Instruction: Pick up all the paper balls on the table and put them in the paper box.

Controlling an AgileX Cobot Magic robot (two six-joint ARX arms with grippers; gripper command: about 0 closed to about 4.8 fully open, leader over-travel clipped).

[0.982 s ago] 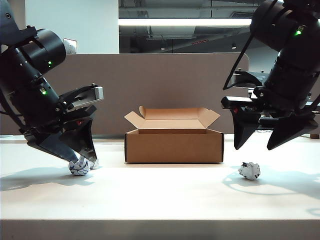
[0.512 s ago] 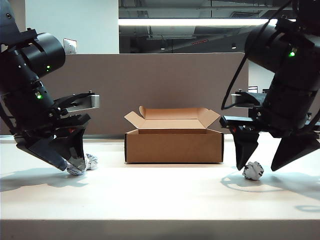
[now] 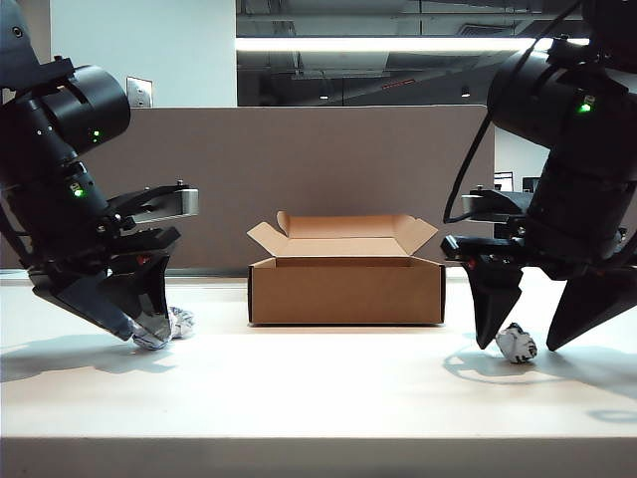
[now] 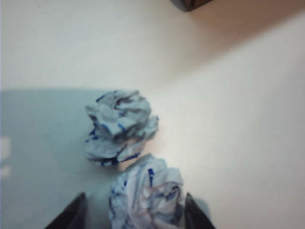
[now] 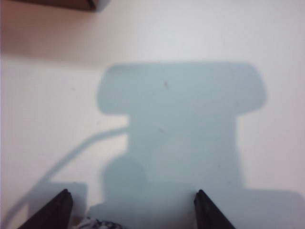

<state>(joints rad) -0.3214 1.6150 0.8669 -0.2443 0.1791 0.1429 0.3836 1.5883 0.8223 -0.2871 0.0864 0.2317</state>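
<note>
Straddling: left gripper (image 4: 131, 212) open around a ball (image 4: 147, 198) near the desk's (image 3: 318, 388) left edge.
Right gripper (image 3: 534, 321): open around ball (image 3: 516, 344), right edge.
Next: close both, carry to box (image 3: 345, 289).

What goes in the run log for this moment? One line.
left gripper: open, straddling paper ball | right gripper: open, straddling paper ball | paper box: empty-looking

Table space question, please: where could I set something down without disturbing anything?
The table is bare in front of the paper box, between both arms. It is crowded at the left tool, open over two paper balls, and at the right tool, straddling a third.
</note>
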